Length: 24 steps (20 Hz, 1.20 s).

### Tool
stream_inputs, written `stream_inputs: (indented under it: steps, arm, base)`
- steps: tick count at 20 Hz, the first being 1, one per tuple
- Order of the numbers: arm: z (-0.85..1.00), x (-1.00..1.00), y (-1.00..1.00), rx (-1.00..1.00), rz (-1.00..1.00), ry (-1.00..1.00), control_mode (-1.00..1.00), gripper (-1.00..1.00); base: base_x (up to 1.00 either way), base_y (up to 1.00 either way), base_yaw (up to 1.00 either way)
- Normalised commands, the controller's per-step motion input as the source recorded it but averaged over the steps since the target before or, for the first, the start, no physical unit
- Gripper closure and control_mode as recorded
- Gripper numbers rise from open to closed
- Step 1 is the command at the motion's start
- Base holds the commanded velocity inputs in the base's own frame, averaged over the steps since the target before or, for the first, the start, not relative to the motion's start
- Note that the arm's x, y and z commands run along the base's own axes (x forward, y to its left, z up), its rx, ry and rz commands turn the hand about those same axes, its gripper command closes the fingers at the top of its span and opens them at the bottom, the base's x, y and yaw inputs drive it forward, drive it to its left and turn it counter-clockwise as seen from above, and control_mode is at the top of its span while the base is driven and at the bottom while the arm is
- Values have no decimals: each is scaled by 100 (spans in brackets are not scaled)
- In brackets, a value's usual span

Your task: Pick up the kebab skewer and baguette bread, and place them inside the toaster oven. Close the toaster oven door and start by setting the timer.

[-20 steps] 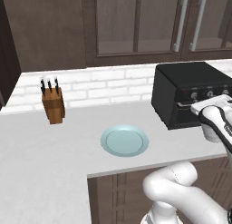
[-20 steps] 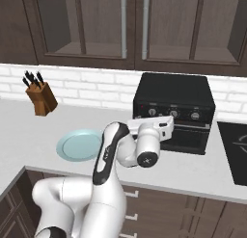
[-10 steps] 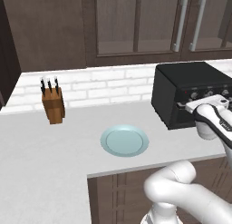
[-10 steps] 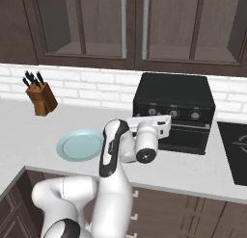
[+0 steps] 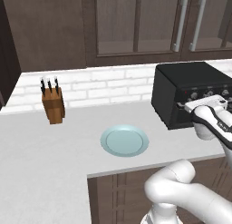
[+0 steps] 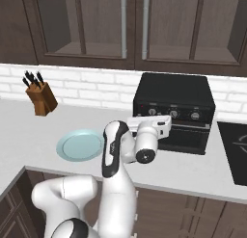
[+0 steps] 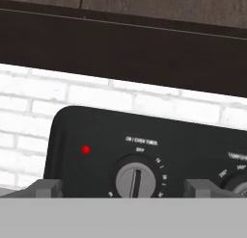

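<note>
Before the toaster oven (image 7: 144,150), gripper (image 7: 123,188) frames its knob (image 7: 136,179); apparently apart.

Two base views look down from behind, sharing the toaster oven (image 5: 190,91). The hand view faces its knobs (image 7: 136,180) close up.

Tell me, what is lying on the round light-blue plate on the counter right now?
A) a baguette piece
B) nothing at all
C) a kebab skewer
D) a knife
B: the plate shows a bare, pale blue surface in both base views, while the knives sit in the knife block farther back on the counter.
</note>
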Motion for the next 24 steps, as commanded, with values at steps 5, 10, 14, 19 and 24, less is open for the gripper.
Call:
stream_inputs:
  steps: [5, 10, 14, 19, 24]
  arm:
    - [1, 2, -4, 0, -1, 0, -100, -100]
    - [6, 0, 0, 2, 0, 0, -100, -100]
    - [4, 0, 0, 4, 0, 0, -100, -100]
    - [2, 2, 0, 4, 0, 0, -100, -100]
    - [0, 16, 0, 3, 0, 0, -100, -100]
  base:
    - [0, 0, 0]
    - [0, 0, 0]
    - [0, 0, 0]
    - [0, 0, 0]
    - [0, 0, 0]
